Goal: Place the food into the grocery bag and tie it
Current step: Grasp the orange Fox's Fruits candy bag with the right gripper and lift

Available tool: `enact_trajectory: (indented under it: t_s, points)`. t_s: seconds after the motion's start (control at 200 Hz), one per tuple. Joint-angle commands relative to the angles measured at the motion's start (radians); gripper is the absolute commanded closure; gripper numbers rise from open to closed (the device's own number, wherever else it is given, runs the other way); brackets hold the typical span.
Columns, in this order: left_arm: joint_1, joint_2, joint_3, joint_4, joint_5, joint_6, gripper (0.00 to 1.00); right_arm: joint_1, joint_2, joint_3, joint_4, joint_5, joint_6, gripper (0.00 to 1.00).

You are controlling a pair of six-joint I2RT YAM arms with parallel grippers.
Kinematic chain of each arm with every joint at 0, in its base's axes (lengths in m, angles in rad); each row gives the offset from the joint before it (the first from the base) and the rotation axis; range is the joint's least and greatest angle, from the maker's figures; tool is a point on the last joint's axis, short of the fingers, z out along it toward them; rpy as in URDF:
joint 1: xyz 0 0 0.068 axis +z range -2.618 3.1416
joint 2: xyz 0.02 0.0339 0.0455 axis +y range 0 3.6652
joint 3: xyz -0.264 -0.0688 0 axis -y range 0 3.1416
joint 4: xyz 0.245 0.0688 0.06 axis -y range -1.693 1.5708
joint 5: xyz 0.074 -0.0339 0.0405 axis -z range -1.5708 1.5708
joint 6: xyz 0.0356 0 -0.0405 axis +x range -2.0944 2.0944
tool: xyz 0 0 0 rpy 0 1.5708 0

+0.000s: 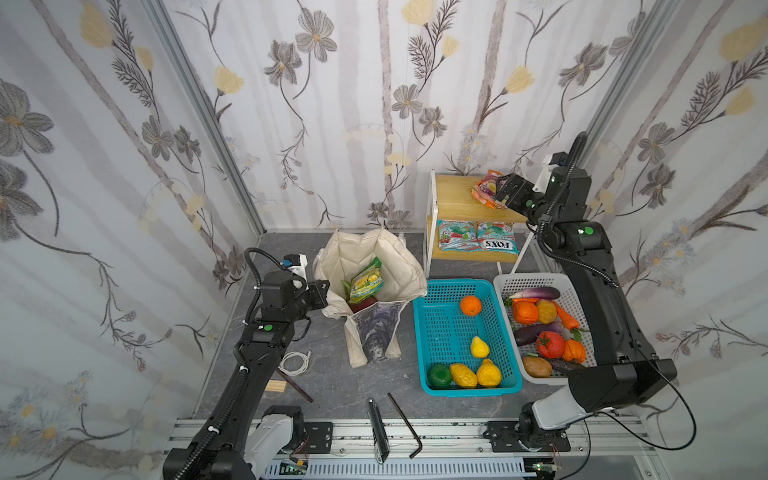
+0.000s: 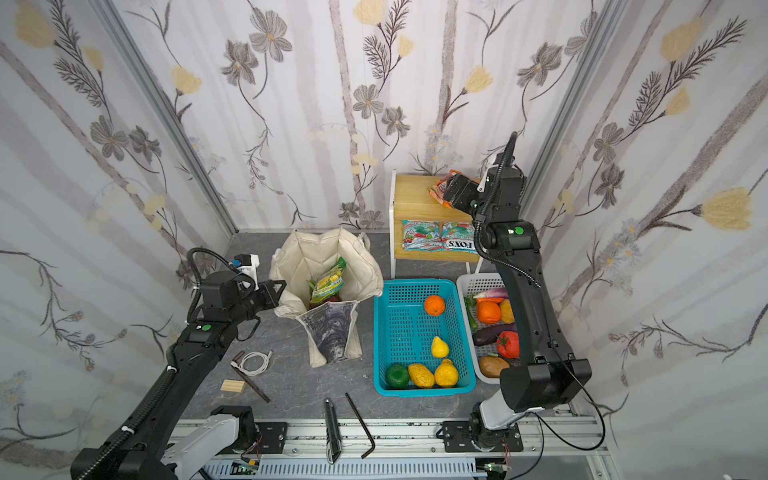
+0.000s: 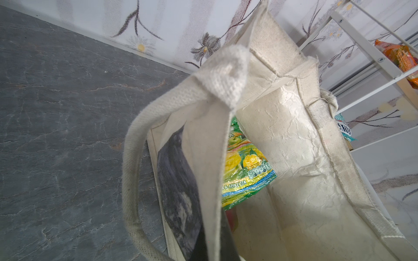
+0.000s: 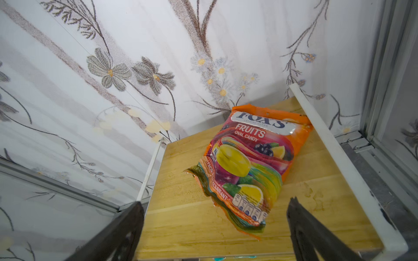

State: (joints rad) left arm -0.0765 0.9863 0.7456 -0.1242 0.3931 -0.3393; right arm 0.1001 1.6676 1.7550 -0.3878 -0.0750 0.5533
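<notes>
The cream grocery bag (image 1: 399,266) (image 2: 357,266) stands open on the grey floor at the centre-left. My left gripper (image 1: 326,296) (image 3: 217,246) is shut on the fabric of its left rim (image 3: 203,158). Inside the bag a green-yellow snack packet (image 1: 365,282) (image 2: 328,282) (image 3: 246,167) leans on a magenta-red fruit (image 1: 362,306). An orange snack packet (image 1: 482,192) (image 2: 437,189) (image 4: 251,162) lies on the top board of the wooden shelf (image 4: 185,214). My right gripper (image 1: 500,190) (image 4: 214,202) hovers open just over the packet's near end, with one finger on either side and apart from it.
Two teal FOX'S packets (image 1: 476,241) lie on the shelf's lower board. A teal basket (image 1: 436,332) and a white basket (image 1: 540,280) of fruit and vegetables sit on the right. A white cable (image 1: 293,362), a wooden block (image 1: 276,385), a hex key (image 1: 405,424) and a black tool (image 1: 378,432) lie near the front.
</notes>
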Motion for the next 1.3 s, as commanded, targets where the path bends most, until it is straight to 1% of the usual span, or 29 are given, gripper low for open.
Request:
enact_trajectory:
  t_s: [0.0, 0.05, 0.08, 0.16, 0.27, 0.355, 0.475, 0.625, 0.729, 0.794, 0.944, 1.009, 1.099, 1.139, 1.229, 1.294]
  points:
    - [0.001, -0.008, -0.002, 0.023, 0.000, 0.004, 1.00, -0.051, -0.055, -0.150, 0.229, -0.229, 0.148, 0.13]
    - [0.001, -0.009, -0.002, 0.023, 0.000, 0.004, 1.00, -0.084, -0.054, -0.182, 0.246, -0.271, 0.188, 0.18]
    - [0.001, -0.011, -0.002, 0.024, -0.002, 0.005, 1.00, -0.101, -0.045, -0.184, 0.241, -0.293, 0.196, 0.20]
    - [0.001, -0.012, -0.002, 0.023, -0.002, 0.004, 1.00, -0.127, -0.016, -0.178, 0.208, -0.339, 0.192, 0.23]
    - [0.001, -0.014, -0.002, 0.024, -0.002, 0.005, 1.00, -0.126, 0.013, -0.159, 0.179, -0.365, 0.164, 0.26]
    - [0.001, -0.014, -0.002, 0.023, -0.003, 0.005, 1.00, -0.126, 0.028, -0.148, 0.172, -0.366, 0.159, 0.29]
    - [0.001, -0.015, -0.002, 0.023, -0.005, 0.006, 1.00, -0.126, 0.049, -0.130, 0.149, -0.350, 0.153, 0.39]
    - [0.001, -0.015, -0.003, 0.023, -0.009, 0.006, 1.00, -0.123, 0.068, -0.130, 0.145, -0.324, 0.154, 0.43]
    - [0.001, -0.012, -0.003, 0.023, -0.008, 0.006, 1.00, -0.117, 0.080, -0.115, 0.131, -0.315, 0.151, 0.43]
    - [0.001, -0.012, -0.003, 0.023, -0.008, 0.006, 1.00, -0.113, 0.084, -0.115, 0.133, -0.309, 0.151, 0.45]
    - [0.001, -0.014, -0.003, 0.023, -0.013, 0.006, 1.00, -0.108, 0.102, -0.095, 0.130, -0.295, 0.150, 0.62]
    - [0.001, -0.014, -0.003, 0.023, -0.014, 0.007, 1.00, -0.108, 0.109, -0.082, 0.119, -0.292, 0.145, 0.74]
    - [0.002, -0.015, -0.004, 0.023, -0.016, 0.008, 1.00, -0.108, 0.112, -0.076, 0.115, -0.292, 0.140, 0.93]
    - [0.003, -0.017, -0.005, 0.023, -0.016, 0.009, 1.00, -0.108, 0.104, -0.075, 0.112, -0.292, 0.133, 1.00]
    - [0.001, -0.018, -0.005, 0.023, -0.017, 0.008, 1.00, -0.096, 0.084, -0.071, 0.106, -0.305, 0.093, 1.00]
    - [0.003, -0.016, -0.003, 0.023, -0.016, 0.008, 1.00, -0.081, 0.084, -0.050, 0.088, -0.340, 0.059, 1.00]
